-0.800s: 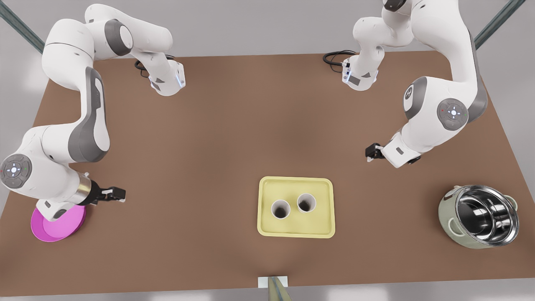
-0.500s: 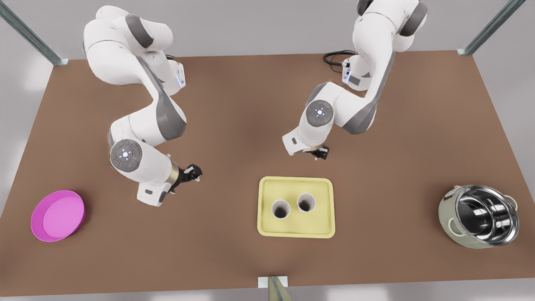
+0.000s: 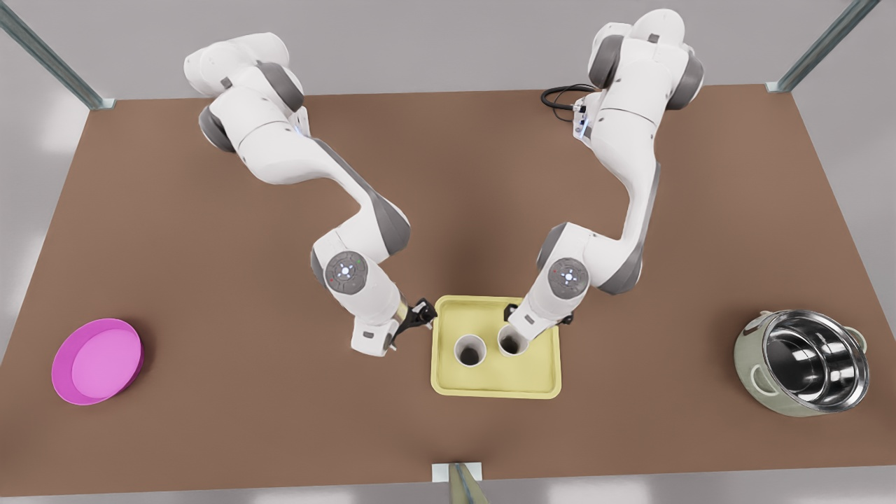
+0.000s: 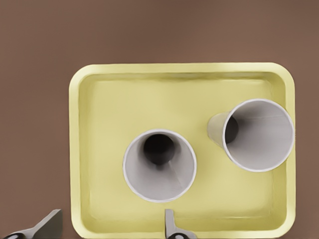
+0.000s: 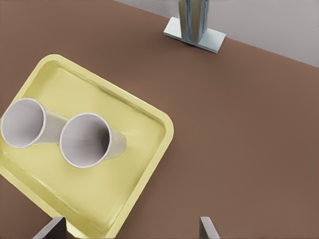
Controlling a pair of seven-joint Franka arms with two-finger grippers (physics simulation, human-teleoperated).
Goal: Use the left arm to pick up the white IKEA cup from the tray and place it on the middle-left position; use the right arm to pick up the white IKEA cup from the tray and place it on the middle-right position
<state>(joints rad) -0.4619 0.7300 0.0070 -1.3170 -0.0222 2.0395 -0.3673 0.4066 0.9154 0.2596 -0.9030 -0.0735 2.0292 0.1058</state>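
- The yellow tray (image 3: 495, 383) sits on the brown tabletop (image 3: 280, 420), near the front edge in the front view.
- Two white cups stand upright in the tray, side by side and a little apart. One cup (image 3: 470, 350) is on the front view's left. The other cup (image 3: 513, 340) is on the front view's right.
- The left tool (image 3: 422, 313) hangs just beside the tray's edge on the front view's left. In the left wrist view its two fingers (image 4: 172, 226) are spread wide with nothing between them. The near cup (image 4: 159, 165) is right ahead of it.
- The right tool hangs over the far side of the tray, by the other cup. In the right wrist view its fingers (image 5: 208, 228) are wide apart and hold nothing.
- The step now looks like reaching for the cups. No cup is lifted yet.
- To do it well, each tool should line up over its own cup, then go down slowly so one finger slips inside the rim and one stays outside.
- The cups are light and close together, so a bump could tip one over.
- A pink dish (image 3: 98, 361) and a shiny pot (image 3: 801, 362) sit far off at the sides.
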